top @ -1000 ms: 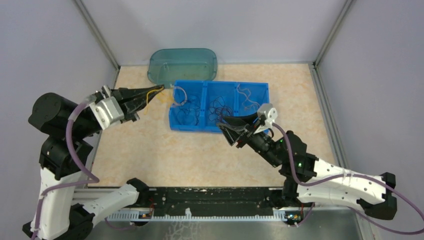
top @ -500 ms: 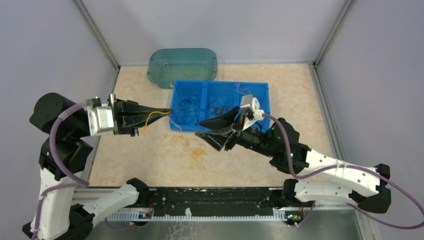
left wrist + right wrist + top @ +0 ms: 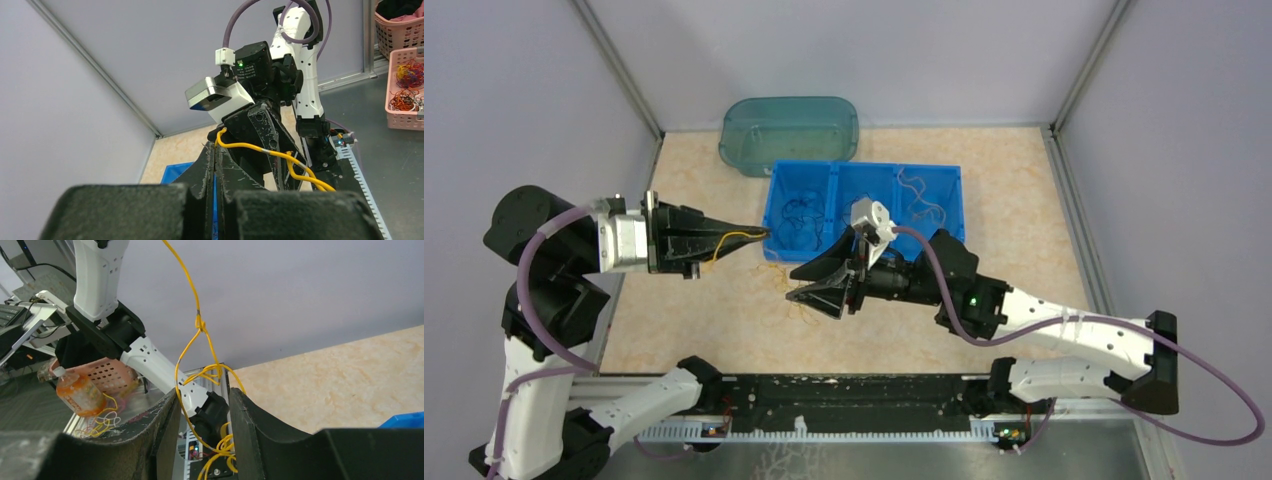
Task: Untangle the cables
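A yellow cable is pinched at its end by my left gripper, which is shut on it left of the blue tray. From there the yellow cable hangs down in knotted loops to a small clump on the table. My right gripper stands open around those hanging strands, which run between its fingers without being pinched. Thin blue and black cables lie looped in the tray's compartments. In the left wrist view my left gripper shows closed jaws with the cable curling out at the tip.
A teal translucent bin stands behind the tray at the back. Grey walls close in the left, back and right. A black rail runs along the near edge. Pink baskets of cables sit outside the cell.
My right gripper has swung left and nearer from the tray to the hanging yellow cable, opening a little wider. My left gripper drew the cable away from the bin, then held still.
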You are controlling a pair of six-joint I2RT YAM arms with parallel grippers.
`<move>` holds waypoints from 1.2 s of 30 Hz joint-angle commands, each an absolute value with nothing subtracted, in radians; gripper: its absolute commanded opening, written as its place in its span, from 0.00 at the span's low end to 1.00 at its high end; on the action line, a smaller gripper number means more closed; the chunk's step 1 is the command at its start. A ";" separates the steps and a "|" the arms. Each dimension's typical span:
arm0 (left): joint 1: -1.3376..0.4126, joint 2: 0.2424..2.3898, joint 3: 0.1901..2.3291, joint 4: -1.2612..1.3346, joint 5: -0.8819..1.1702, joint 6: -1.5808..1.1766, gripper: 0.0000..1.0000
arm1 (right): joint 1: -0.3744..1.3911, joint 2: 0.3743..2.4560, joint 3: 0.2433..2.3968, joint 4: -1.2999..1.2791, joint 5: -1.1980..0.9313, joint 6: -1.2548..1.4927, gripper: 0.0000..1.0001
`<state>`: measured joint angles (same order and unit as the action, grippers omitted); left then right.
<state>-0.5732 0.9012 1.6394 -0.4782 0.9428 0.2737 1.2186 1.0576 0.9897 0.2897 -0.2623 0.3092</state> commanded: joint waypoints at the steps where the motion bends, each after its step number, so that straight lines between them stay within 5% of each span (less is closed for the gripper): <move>1: -0.572 0.901 1.659 -0.491 0.976 0.259 0.00 | 1.212 1.022 1.021 0.345 -0.254 0.315 0.41; 19: -0.572 0.896 1.652 -0.445 0.919 0.278 0.00 | 1.212 0.733 0.635 0.361 0.062 0.366 0.72; 36: -0.572 0.900 1.665 -0.437 0.902 0.294 0.00 | 1.285 1.054 0.495 1.025 -0.010 0.424 0.76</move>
<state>-0.5732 0.9016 1.6417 -0.4641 0.9150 0.2810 1.2526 1.0042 0.4892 0.6937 -0.0303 0.4129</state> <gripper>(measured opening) 0.007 0.762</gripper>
